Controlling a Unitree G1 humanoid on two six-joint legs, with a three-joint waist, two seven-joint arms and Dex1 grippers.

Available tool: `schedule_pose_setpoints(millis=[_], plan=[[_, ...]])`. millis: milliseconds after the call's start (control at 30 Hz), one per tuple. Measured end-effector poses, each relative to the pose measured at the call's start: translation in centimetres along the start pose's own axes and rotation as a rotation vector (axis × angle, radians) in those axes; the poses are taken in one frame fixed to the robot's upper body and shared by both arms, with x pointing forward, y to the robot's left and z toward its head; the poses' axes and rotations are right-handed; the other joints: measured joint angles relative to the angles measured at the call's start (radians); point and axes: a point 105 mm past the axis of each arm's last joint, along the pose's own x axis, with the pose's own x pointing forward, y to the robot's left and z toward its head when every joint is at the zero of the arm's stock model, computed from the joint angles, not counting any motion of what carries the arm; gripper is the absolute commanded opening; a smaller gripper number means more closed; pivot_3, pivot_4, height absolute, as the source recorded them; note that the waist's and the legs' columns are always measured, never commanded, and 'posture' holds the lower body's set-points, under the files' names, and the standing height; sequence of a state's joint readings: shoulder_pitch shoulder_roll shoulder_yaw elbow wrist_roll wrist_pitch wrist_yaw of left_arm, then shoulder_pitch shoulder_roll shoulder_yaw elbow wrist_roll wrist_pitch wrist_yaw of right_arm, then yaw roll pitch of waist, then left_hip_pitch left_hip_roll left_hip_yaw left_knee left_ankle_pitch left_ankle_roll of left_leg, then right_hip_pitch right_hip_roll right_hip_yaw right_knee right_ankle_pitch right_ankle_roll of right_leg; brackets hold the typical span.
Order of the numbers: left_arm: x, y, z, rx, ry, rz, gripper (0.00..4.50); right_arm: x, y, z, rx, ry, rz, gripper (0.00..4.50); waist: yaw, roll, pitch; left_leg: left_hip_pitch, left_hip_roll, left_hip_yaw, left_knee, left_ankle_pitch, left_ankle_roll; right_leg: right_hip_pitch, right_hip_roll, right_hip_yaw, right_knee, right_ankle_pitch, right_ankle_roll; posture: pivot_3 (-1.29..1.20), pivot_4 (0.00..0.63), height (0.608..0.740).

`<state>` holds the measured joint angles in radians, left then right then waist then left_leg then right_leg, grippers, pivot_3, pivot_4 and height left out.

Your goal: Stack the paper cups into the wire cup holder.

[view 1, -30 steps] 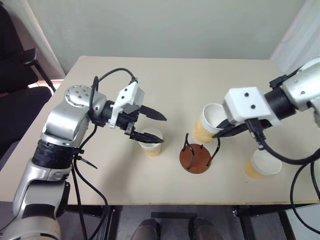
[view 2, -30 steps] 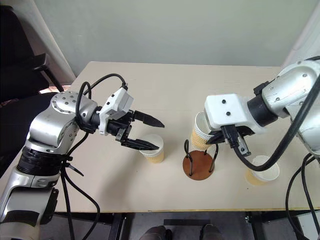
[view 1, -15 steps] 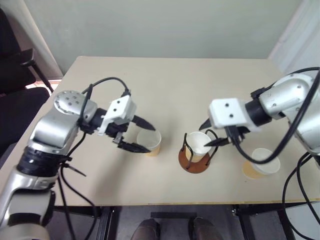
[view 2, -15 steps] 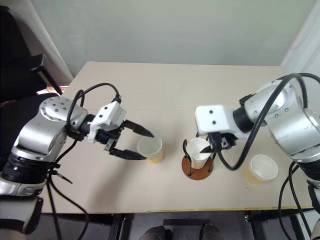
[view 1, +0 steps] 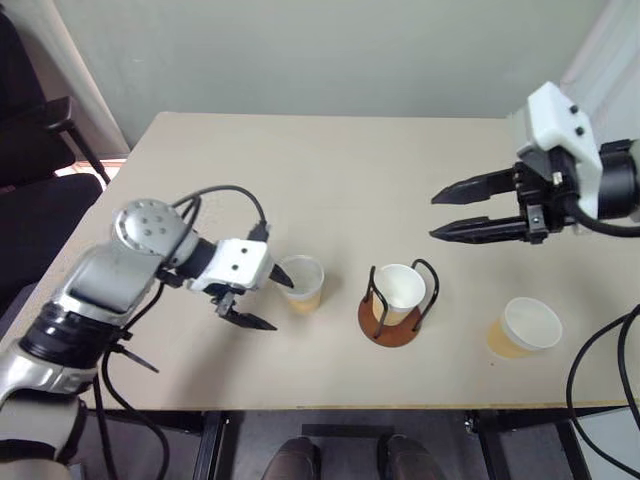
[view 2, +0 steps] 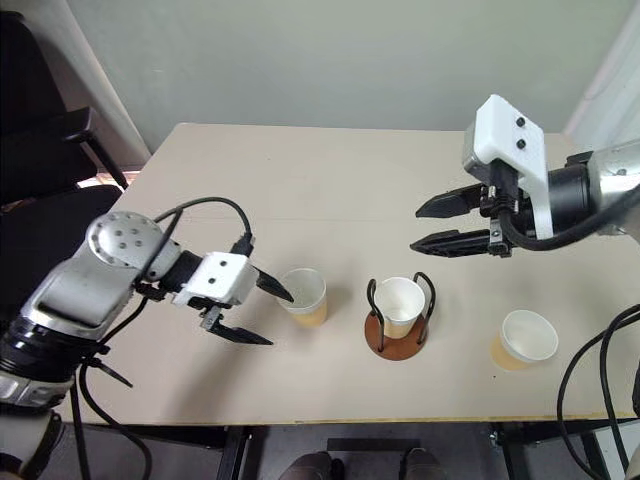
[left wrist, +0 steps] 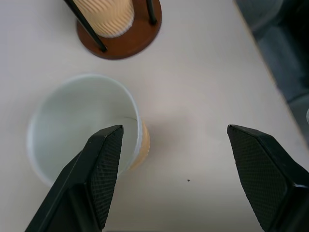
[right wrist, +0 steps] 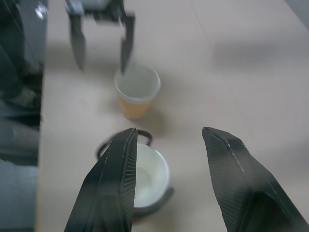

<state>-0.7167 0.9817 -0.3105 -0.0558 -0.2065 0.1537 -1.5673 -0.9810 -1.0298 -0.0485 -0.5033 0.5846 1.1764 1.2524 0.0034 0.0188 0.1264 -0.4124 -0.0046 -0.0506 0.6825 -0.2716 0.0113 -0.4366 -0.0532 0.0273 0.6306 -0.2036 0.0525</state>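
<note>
The wire cup holder [view 1: 391, 312] at lower centre hides little of the lower wall of the upright paper cup [view 1: 399, 289] inside it, mouth up, and a dark chair [view 1: 35, 140] is cut off at the left edge. The pale bench [view 1: 340, 160] stands before a plain wall. Two more cups stand upright: one [view 1: 301, 281] left of the holder, at the part-open, empty left pincer [view 1: 262, 300], another [view 1: 525, 328] at lower right, below the raised right pincer [view 1: 445, 212], parted and empty.

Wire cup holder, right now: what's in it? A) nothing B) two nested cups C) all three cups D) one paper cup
D. One paper cup stands upright inside the wire cup holder; the other two cups sit on the table, one on each side of it.
</note>
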Motion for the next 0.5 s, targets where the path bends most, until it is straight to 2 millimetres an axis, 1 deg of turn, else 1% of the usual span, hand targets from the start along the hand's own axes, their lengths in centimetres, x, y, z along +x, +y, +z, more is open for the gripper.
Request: schedule_pose_setpoints(millis=[100, 167, 233, 300, 433, 467, 500], plan=[[0.5, 0.3, -0.4, 0.015, 0.01, -0.001, 3.71, -0.1, 0.7, -0.5, 0.04, 0.003, 0.008, 2.18, 0.0, 0.0, 0.0, 0.0, 0.0, 0.0, 0.0, 0.0, 0.0, 0.0, 0.0, 0.0, 0.0, 0.0, 0.0, 0.0, 0.15, 0.74], [0.5, 0.7, -0.8, 0.025, 0.021, 0.006, 3.33, -0.1, 1.1, -0.7, 0.052, 0.0, 0.003, 2.25, 0.0, 0.0, 0.0, 0.0, 0.0, 0.0, 0.0, 0.0, 0.0, 0.0, 0.0, 0.0, 0.0, 0.0, 0.0, 0.0, 0.15, 0.74], [0.7, 0.9, -1.1, 0.036, 0.026, 0.01, 2.79, -0.2, 1.3, -0.7, 0.056, -0.007, -0.012, 2.25, 0.0, 0.0, 0.0, 0.0, 0.0, 0.0, 0.0, 0.0, 0.0, 0.0, 0.0, 0.0, 0.0, 0.0, 0.0, 0.0, 0.15, 0.74], [1.0, 1.0, -1.5, 0.04, 0.03, 0.008, 2.01, -0.3, 1.4, -0.7, 0.056, -0.012, -0.028, 2.25, 0.0, 0.0, 0.0, 0.0, 0.0, 0.0, 0.0, 0.0, 0.0, 0.0, 0.0, 0.0, 0.0, 0.0, 0.001, 0.0, 0.15, 0.74], [1.2, 1.2, -2.0, 0.035, 0.02, 0.011, 0.58, -0.3, 1.5, -0.9, 0.052, -0.026, -0.047, 2.25, 0.0, 0.0, 0.0, 0.0, 0.0, 0.0, 0.0, 0.0, 0.0, 0.0, 0.0, 0.0, 0.0, 0.0, 0.001, 0.0, 0.15, 0.74], [1.2, 1.2, -2.1, 0.033, 0.018, 0.012, 0.23, -0.3, 1.5, -0.9, 0.043, -0.029, -0.052, 2.25, 0.0, 0.0, 0.0, 0.0, 0.0, 0.0, 0.0, 0.0, 0.0, 0.0, 0.0, 0.0, 0.0, 0.0, 0.001, 0.0, 0.15, 0.74], [1.2, 1.3, -2.1, 0.033, 0.016, 0.014, 0.02, -0.3, 1.5, -0.9, 0.036, -0.031, -0.058, 2.25, 0.0, 0.0, 0.0, 0.0, 0.0, 0.0, 0.0, 0.0, 0.0, 0.0, 0.0, 0.0, 0.0, 0.001, 0.001, 0.0, 0.15, 0.74]])
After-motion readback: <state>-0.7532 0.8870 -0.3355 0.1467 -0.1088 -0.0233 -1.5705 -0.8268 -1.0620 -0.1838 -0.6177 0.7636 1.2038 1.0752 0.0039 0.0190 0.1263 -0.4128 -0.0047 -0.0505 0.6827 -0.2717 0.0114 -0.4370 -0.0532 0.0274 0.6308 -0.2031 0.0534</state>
